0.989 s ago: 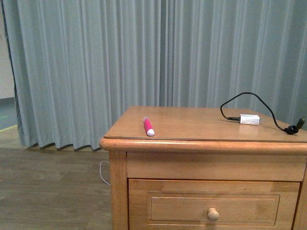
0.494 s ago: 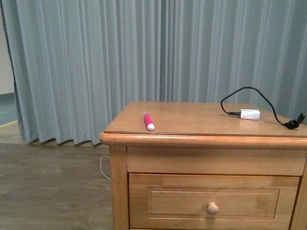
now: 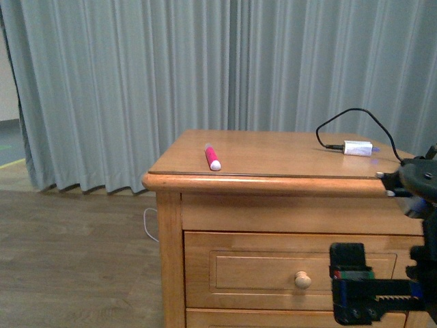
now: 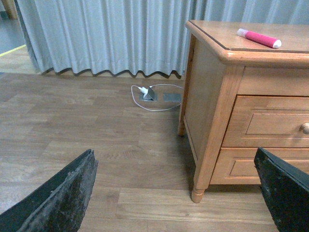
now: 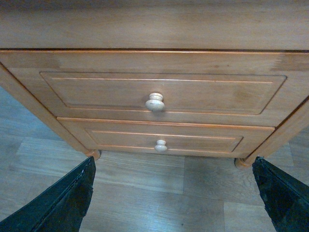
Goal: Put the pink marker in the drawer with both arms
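Black parts of the right arm (image 3: 382,287) have come into the lower right of the front view since a second ago, in front of the cabinet (image 3: 171,260); which part is which is hard to make out there. The pink marker (image 3: 212,157) lies where it did, flat on the cabinet's top surface (image 3: 273,154) near the left front corner, white end toward the front edge. A white charger (image 3: 357,147) with a black cable (image 3: 341,117) sits well apart from it, toward the right rear.

The drawer (image 3: 259,270) is closed, its round knob (image 3: 302,279) untouched, with the lower drawer (image 5: 120,137) below it. The right end effector (image 5: 173,164) faces the drawer fronts with its fingers (image 5: 63,203) wide apart and empty. The left end effector (image 4: 174,153) is beside the cabinet's left side, over the wooden floor (image 4: 96,125), fingers (image 4: 63,193) likewise spread and holding nothing. Grey curtains (image 3: 136,82) hang behind.
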Controlling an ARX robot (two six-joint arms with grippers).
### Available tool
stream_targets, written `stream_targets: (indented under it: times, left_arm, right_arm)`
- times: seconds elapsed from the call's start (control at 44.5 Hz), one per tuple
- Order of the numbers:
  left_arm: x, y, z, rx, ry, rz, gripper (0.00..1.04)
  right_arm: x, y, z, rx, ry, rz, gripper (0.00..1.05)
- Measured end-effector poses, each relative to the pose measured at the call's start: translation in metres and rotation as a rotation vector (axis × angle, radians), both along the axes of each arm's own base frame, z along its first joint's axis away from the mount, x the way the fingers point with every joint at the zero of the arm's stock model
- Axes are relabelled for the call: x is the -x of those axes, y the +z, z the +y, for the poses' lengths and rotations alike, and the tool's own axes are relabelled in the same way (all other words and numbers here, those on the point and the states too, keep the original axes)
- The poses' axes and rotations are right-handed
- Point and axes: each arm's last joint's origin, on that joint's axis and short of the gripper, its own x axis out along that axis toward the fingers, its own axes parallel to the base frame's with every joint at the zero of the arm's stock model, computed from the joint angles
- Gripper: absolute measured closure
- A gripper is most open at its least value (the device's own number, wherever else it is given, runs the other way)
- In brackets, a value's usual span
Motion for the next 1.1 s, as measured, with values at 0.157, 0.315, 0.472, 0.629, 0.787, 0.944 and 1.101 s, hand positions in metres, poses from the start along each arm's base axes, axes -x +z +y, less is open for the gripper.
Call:
stream_targets:
  times: [0.157,0.315,0.472,0.629,0.787,0.944,1.101]
  left_arm:
    - [0.0,0.0,0.0,0.0,0.0,0.0,0.06]
    - [0.0,0.0,0.0,0.0,0.0,0.0,0.06]
    - [0.0,0.0,0.0,0.0,0.0,0.0,0.06]
    - [0.0,0.0,0.0,0.0,0.0,0.0,0.06]
    - [0.0,0.0,0.0,0.0,0.0,0.0,0.06]
    - [0.0,0.0,0.0,0.0,0.0,0.0,0.06]
    - [0.0,0.0,0.0,0.0,0.0,0.0,0.06]
  right_arm:
    - [-0.033,-0.015,0.015,0.031,0.005,-0.01,0.08]
    - [-0.057,-0.029,0.025,0.037,0.009,-0.014,0.08]
    - [-0.081,-0.048,0.032,0.036,0.009,-0.02,0.08]
    - [-0.1,-0.067,0.037,0.048,0.011,-0.022,0.08]
    - [-0.116,-0.078,0.039,0.073,0.015,-0.033,0.08]
    - [-0.122,-0.089,0.037,0.095,0.009,-0.021,0.08]
    - [-0.125,-0.1,0.035,0.11,0.004,0.001,0.08]
